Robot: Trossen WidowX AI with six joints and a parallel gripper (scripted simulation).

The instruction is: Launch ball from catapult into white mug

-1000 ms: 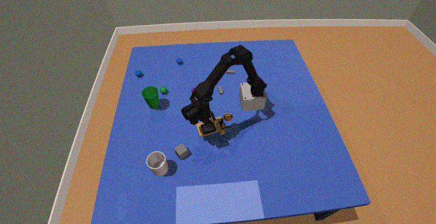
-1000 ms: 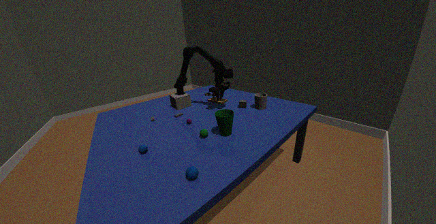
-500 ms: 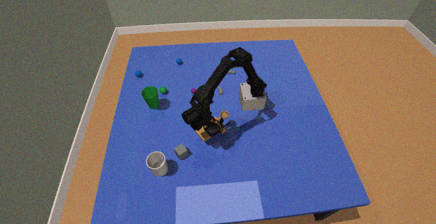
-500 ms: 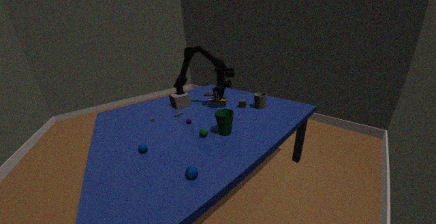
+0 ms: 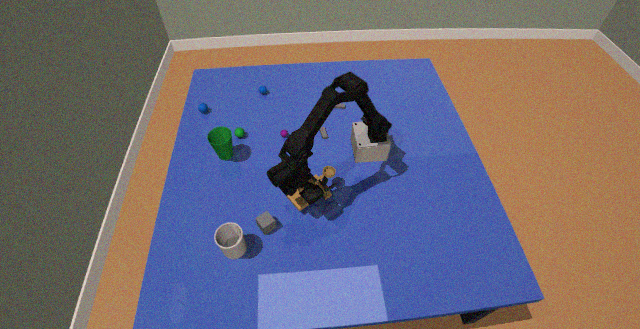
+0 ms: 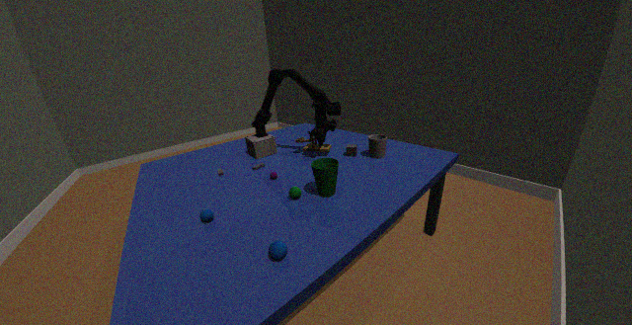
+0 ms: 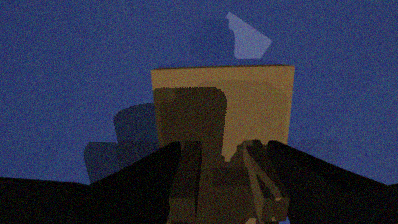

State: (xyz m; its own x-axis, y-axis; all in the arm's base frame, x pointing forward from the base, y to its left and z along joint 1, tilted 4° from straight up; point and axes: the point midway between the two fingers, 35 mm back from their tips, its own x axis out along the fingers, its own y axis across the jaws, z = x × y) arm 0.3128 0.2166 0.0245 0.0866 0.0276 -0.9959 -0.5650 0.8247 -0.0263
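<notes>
My gripper points down and is shut on the tan catapult, around its middle frame. The catapult's flat base shows ahead of the fingers in the wrist view, and its round cup sticks out on the robot base's side. I see no ball in that cup, but it is small and blurred. The white mug stands upright at the front left. A magenta ball, a green ball and two blue balls lie on the table.
A grey cube sits between the catapult and the mug. A green cup stands beside the green ball. Small pale pieces lie behind the arm. The arm stands on a pale box.
</notes>
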